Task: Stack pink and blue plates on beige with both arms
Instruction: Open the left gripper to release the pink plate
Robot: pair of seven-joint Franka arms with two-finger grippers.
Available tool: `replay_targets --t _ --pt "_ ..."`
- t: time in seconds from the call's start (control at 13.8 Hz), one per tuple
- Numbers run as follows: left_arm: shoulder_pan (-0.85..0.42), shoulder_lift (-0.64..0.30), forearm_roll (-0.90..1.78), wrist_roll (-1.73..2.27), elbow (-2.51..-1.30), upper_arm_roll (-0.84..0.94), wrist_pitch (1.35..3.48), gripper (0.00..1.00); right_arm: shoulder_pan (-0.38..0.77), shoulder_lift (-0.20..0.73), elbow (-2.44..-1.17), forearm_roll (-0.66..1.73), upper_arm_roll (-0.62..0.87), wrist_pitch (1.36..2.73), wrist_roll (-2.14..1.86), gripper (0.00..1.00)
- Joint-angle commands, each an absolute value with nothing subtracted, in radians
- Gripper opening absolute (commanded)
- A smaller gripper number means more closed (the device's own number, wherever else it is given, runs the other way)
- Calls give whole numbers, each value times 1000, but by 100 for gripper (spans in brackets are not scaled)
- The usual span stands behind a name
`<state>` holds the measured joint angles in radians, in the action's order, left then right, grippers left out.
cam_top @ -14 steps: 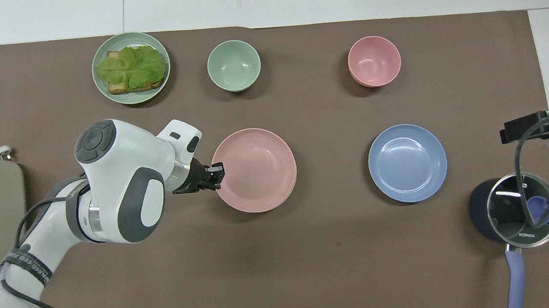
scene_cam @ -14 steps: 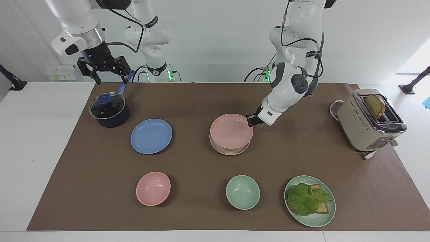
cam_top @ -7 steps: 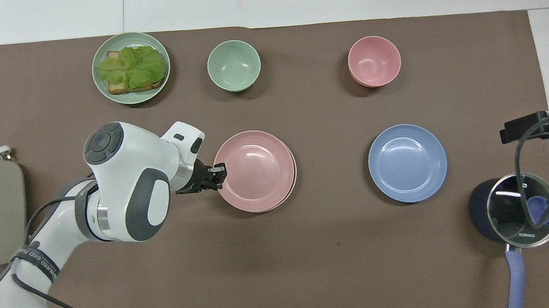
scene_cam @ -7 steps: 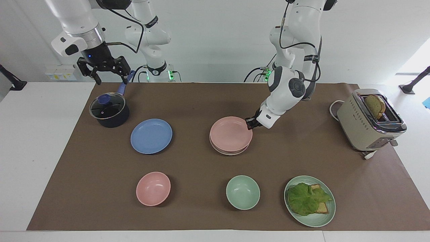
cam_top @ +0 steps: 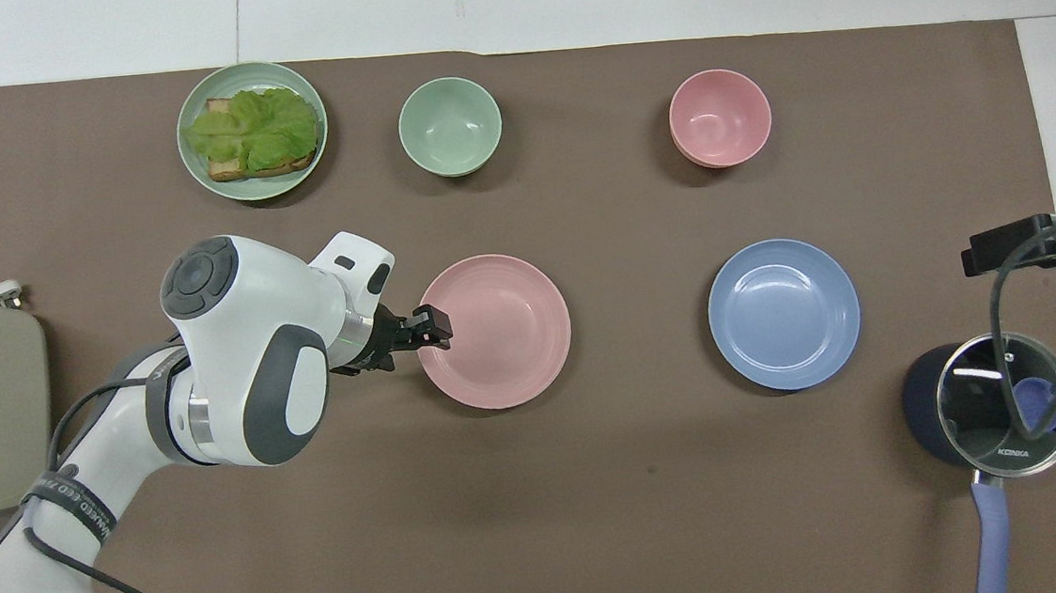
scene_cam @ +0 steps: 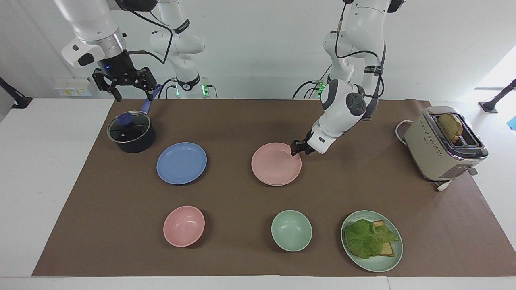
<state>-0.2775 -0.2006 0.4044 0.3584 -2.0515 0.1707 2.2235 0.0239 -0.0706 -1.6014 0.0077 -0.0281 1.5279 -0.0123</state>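
- We see the pink plate (scene_cam: pixel 276 164) lying flat on the beige plate (scene_cam: pixel 278 184), of which only a thin cream edge shows under the rim farthest from the robots; the pair sits mid-worktop (scene_cam: pixel 258 121) on the brown mat (scene_cam: pixel 242 201).
- Our left hand (scene_cam: pixel 296 148) sits at the pink plate's rim on the side toward the left arm's end; whether its fingers are parted or touch the rim we cannot tell from either view.
- The blue plate (scene_cam: pixel 181 163) lies alone on the mat beside the stack, toward the right arm's end, apart from it.
- Our right hand (scene_cam: pixel 124 82) hangs in the air with its fingers spread, grasping nothing, high above the mat near the dark saucepan (scene_cam: pixel 131 133); that arm waits.
- The saucepan, with a glass lid, stands near the blue plate, nearer to the robots.
- Farther from the robots we see a pink bowl (scene_cam: pixel 184 226), a green bowl (scene_cam: pixel 291 230) and a green plate (scene_cam: pixel 371 241) carrying toast and lettuce.
- A toaster (scene_cam: pixel 443 145) with a slice of bread in it stands at the left arm's end.
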Motion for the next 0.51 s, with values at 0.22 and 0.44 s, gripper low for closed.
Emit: replay_targets --t 0.22,0.44 --pt "-226 -186 355 348 -2046 146 2212 100 11 -94 -1624 5 -20 1525 -32 100" --pt "-141 -184 250 345 -1988 146 2097 100 11 -92 -1624 5 -20 1525 -32 100"
